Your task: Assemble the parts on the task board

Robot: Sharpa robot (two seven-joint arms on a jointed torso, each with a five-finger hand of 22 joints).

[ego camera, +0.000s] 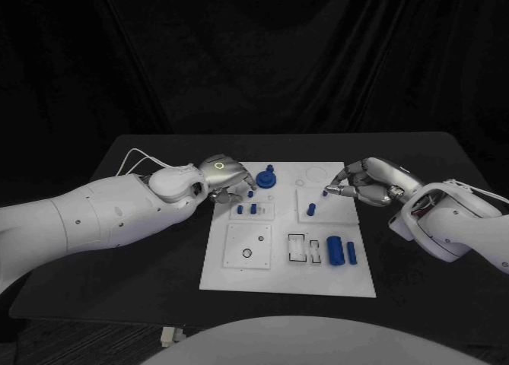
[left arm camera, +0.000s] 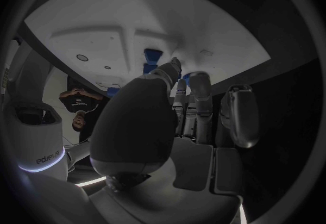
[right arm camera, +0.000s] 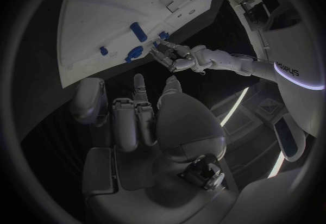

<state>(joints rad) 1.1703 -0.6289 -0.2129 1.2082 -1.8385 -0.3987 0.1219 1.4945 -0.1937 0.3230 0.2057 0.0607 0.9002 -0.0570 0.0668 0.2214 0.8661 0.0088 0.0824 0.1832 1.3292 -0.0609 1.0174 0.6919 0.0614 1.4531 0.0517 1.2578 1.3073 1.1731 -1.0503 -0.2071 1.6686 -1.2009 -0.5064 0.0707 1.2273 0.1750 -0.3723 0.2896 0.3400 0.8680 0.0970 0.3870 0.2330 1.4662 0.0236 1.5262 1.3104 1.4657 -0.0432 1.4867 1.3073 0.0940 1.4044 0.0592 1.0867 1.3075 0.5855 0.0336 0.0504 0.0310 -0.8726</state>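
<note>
The white task board (ego camera: pixel 246 280) lies mid-table. A round blue part (ego camera: pixel 265 179) and several small blue pegs (ego camera: pixel 311 207) stand in its far half; two blue cylinders (ego camera: pixel 334 249) lie in its near right. My left hand (ego camera: pixel 219 179) hovers at the board's far left corner, fingertips (right arm camera: pixel 168 53) beside a small peg (ego camera: pixel 251 194); whether they pinch it is unclear. In the left wrist view the left hand (left arm camera: pixel 178 120) reaches toward blue pieces (left arm camera: pixel 152 55) on the board (left arm camera: pixel 122 17). My right hand (ego camera: pixel 364 182) is at the far right edge, fingers nearly closed, holding nothing.
A square white plate (ego camera: pixel 249 245) with holes, and rectangular slots (ego camera: pixel 301 249) beside it, take up the board's near half. A white cable (ego camera: pixel 139 158) loops behind my left wrist. The black table (ego camera: pixel 430 160) extends around the board.
</note>
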